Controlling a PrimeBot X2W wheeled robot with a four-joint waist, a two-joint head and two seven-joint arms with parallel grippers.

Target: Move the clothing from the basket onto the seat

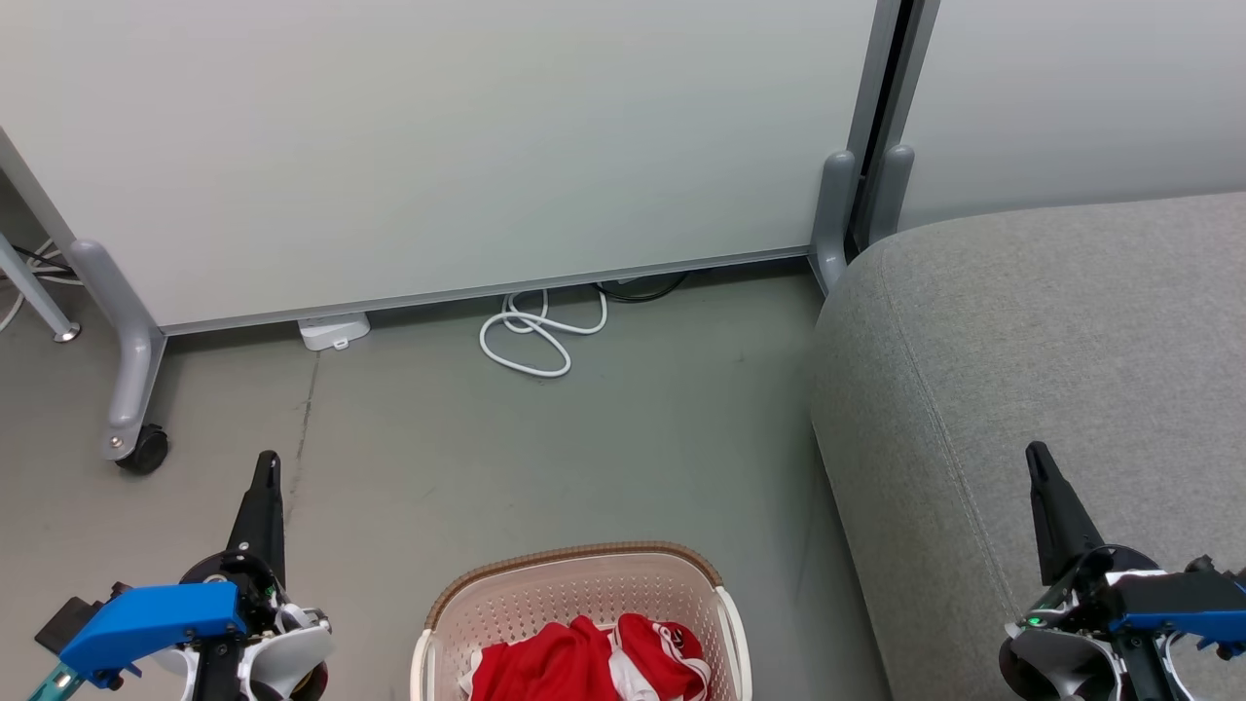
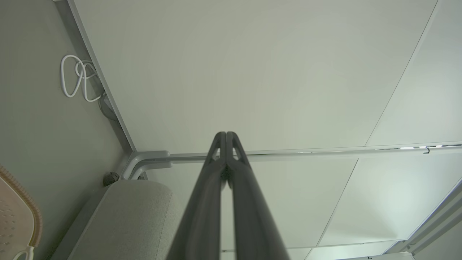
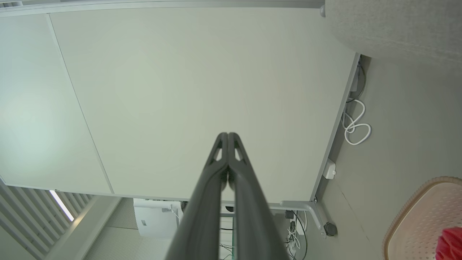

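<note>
Red clothing [image 1: 584, 664] with white trim lies bunched in the cream basket [image 1: 584, 563], which stands on the floor at the bottom centre of the head view. The grey seat [image 1: 1051, 370] fills the right side, its rounded edge close to the basket. My left gripper [image 1: 266, 465] hangs shut over the floor, left of the basket, holding nothing. Over the seat's front part my right gripper [image 1: 1038, 456] is shut and empty too. The left wrist view shows its fingertips [image 2: 226, 135] pressed together, with the basket rim [image 2: 25, 198] and seat [image 2: 130, 213]. In the right wrist view the fingertips [image 3: 228, 136] meet; clothing [image 3: 451, 242] peeks at the corner.
A white partition wall [image 1: 438, 146] on wheeled grey feet [image 1: 131, 389] stands behind. A coiled white cable [image 1: 535, 336] and a small white box [image 1: 334, 331] lie on the floor at its base. Open grey floor [image 1: 584, 448] lies between the wall and the basket.
</note>
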